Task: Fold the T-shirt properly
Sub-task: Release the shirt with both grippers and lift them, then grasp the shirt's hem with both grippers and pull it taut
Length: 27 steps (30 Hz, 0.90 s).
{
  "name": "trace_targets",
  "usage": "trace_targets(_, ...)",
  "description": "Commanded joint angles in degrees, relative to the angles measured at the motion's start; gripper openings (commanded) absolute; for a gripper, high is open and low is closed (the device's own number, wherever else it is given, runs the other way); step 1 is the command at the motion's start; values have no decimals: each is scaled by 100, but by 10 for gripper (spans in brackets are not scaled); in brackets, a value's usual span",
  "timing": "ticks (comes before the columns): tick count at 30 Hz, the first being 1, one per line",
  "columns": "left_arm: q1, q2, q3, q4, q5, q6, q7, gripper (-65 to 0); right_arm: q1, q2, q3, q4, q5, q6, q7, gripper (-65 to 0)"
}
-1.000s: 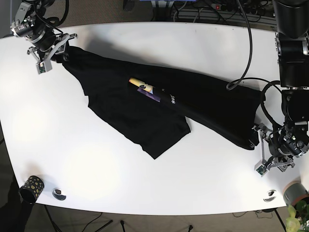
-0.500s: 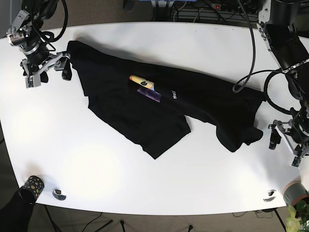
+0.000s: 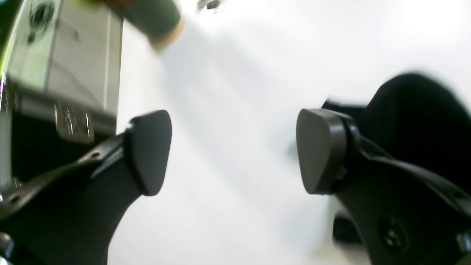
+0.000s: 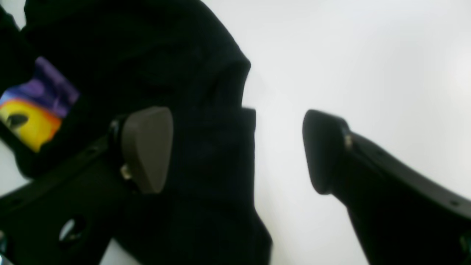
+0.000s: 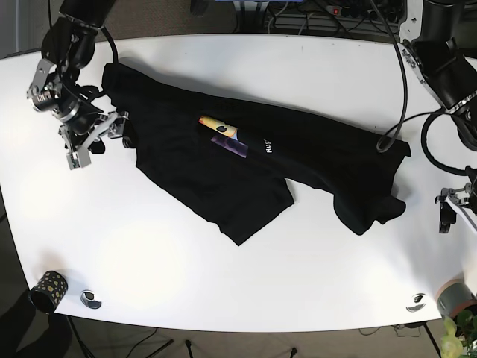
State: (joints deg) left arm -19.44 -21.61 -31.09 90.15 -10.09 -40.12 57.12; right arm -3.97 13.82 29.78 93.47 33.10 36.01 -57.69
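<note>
Nearest the front edge of the white table (image 5: 246, 298) we find three small items: a dark speckled cup (image 5: 48, 287) at the left corner, a small round metal piece (image 5: 91, 299) beside it, and a second one (image 5: 417, 302) at the right corner. We cannot tell what the cup holds, if anything; a grey plant pot is in view at the right front corner.

Mid-table lies the black T-shirt (image 5: 246, 160), stretched diagonally, creased, and partly doubled over itself, its colourful chest print (image 5: 223, 136) half covered by a fold. We judge the fold as barely begun.

The left gripper (image 3: 233, 151) hangs over bare table near the right edge, jaws spread wide and holding nothing; the shirt's bunched end (image 3: 415, 106) lies just behind one finger. The right gripper (image 4: 237, 149) hovers at the shirt's far-left end, jaws equally wide and empty, one finger over cloth, the other over bare table.

Risks from here:
- A pinch into the doubled cloth could take two layers and drag the fold along.
- An uneven pull between the two arms would skew the shirt further.
- The left gripper sits close to the table edge; a low approach could push cloth instead of lifting it.
</note>
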Motion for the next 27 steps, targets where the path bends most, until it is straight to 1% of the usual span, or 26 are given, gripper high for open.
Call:
trace_targets(1, 58, -59, 10, 229, -59, 12, -108, -164, 340, 231, -134, -297, 123, 17, 147, -124)
trace_targets(4, 463, -42, 45, 405, -59, 12, -108, -164, 779, 327, -398, -859, 114, 17, 217, -124)
trace_targets(5, 656, -15, 54, 510, -59, 12, -117, -164, 955, 407, -503, -1141, 96, 17, 314, -124)
trace_targets(8, 982, 275, 186, 686, -51, 12, -143, -164, 1333, 538, -749, -1686, -123, 17, 525, -124)
trace_targets(10, 1193, 442, 230, 800, -42, 12, -143, -164, 1562, 556, -881, -2081, -387, 61, 648, -124)
trace_targets(12, 1316, 530, 256, 827, -33, 12, -152, -164, 1711, 556, -908, -2336, -581, 61, 710, -124)
trace_targets(15, 1421, 697, 265, 818, -24, 12, -152, -164, 1825, 521, -925, -2626, -827, 61, 859, -125)
trace_targets(18, 1465, 899, 397, 704, -24, 12, -152, -165, 1834, 494, -934, -2679, -844, 61, 877, -125)
trace_targets(21, 1465, 934, 441, 466, 239, 12, -161, -165, 1825, 319, -1119, -2670, -844, 61, 859, -125)
trace_targets(24, 1465, 1022, 450, 141, 459, 12, -424, -165, 1816, 240, -1312, -2670, -844, 61, 859, -125)
trace_targets(27, 1474, 1013, 450, -149, 565, 12, -600, -165, 1808, 90, -1391, -2670, -879, 43, 859, -125)
